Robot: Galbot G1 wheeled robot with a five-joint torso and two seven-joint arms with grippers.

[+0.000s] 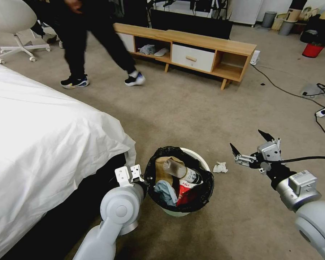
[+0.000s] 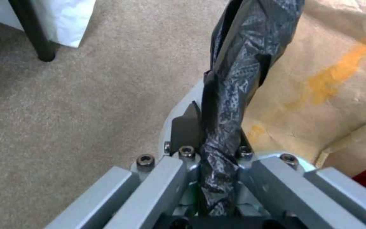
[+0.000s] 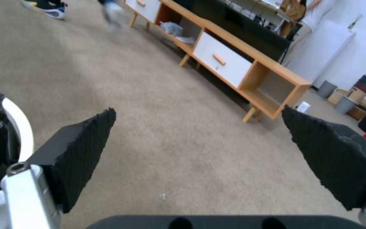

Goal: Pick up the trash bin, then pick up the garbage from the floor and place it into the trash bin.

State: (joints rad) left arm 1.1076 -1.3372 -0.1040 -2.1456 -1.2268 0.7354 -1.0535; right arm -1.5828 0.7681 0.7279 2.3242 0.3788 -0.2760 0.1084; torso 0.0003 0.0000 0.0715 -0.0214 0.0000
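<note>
White tissue (image 1: 220,167) lies at nine o'clock of my right gripper (image 1: 250,146), jaws wide. My left gripper (image 1: 142,180) clamps the trash bin (image 1: 196,155) bag.

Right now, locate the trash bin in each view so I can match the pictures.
Head view: trash bin at lower centre on the carpet, the left gripper shut on its bag.
Left wrist view: its black bag runs up from between the fingers.
Right wrist view: white rim at the picture's edge.
Shared landmark: the black bag.
</note>
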